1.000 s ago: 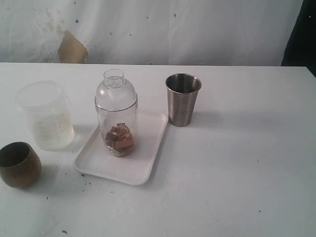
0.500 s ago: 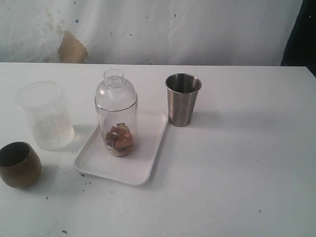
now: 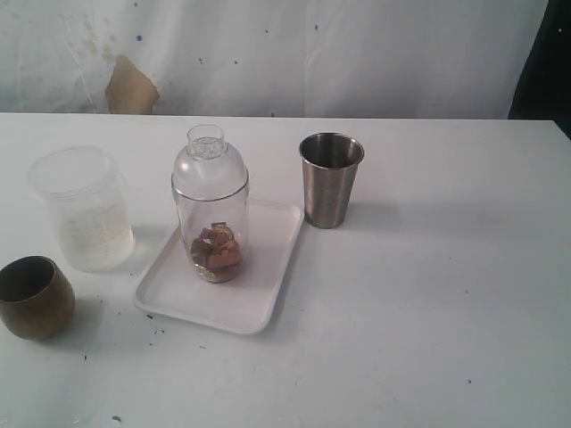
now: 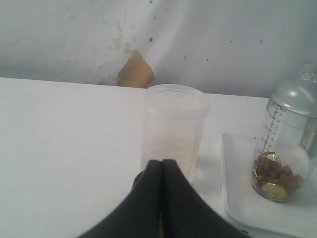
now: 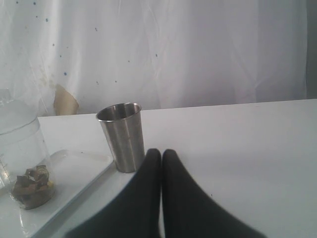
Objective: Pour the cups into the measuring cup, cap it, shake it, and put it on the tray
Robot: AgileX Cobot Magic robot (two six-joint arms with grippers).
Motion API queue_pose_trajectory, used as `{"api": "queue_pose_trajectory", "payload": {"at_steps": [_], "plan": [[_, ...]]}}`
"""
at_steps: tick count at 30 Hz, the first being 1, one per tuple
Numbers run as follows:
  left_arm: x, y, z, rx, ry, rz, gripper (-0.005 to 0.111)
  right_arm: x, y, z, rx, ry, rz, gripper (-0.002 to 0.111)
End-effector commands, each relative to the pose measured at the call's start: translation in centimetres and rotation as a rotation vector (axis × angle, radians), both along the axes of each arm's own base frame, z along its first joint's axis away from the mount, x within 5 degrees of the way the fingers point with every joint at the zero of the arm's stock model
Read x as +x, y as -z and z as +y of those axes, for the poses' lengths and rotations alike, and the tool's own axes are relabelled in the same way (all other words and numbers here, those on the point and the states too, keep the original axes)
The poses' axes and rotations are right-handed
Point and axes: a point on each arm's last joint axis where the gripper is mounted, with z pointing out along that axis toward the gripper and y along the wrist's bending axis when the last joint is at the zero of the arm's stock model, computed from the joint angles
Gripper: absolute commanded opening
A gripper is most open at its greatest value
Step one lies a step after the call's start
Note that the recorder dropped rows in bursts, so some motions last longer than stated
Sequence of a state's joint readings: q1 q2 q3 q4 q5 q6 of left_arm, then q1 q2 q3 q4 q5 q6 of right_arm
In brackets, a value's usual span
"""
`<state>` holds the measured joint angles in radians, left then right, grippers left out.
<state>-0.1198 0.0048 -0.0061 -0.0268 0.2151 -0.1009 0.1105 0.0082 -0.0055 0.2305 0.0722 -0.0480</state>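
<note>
The clear measuring cup (image 3: pixel 211 209) stands upright on the white tray (image 3: pixel 234 301). A dome lid (image 3: pixel 209 162) sits on it, and brown and gold pieces lie at its bottom. The steel tumbler (image 3: pixel 330 180) stands just off the tray's far right corner. The brown cup (image 3: pixel 34 296) sits at the left front. Neither arm shows in the exterior view. My left gripper (image 4: pixel 162 161) is shut and empty. Also shut on nothing, my right gripper (image 5: pixel 161 151) hovers near the tumbler (image 5: pixel 121 136), with the measuring cup (image 5: pixel 22 163) and tray (image 5: pixel 81 174) to the left.
A wide frosted jar (image 3: pixel 82 209) stands left of the tray, directly in front of the left gripper as the jar (image 4: pixel 174 126) in that wrist view. A white curtain with a brown patch (image 3: pixel 130 87) hangs behind the white table.
</note>
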Motion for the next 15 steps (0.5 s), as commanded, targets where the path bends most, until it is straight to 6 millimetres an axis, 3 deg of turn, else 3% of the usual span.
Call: {"api": "queue_pose_trajectory", "payload": {"at_steps": [1,15], "plan": [[-0.02,0.29,0.07,-0.005,-0.015,0.015,0.0,0.03,0.14,0.0,-0.009,-0.001,-0.001,0.0],[-0.05,0.46,0.06,0.037,-0.009,0.028,0.0,0.03,0.14,0.0,-0.009,-0.001,-0.001,0.0]]}}
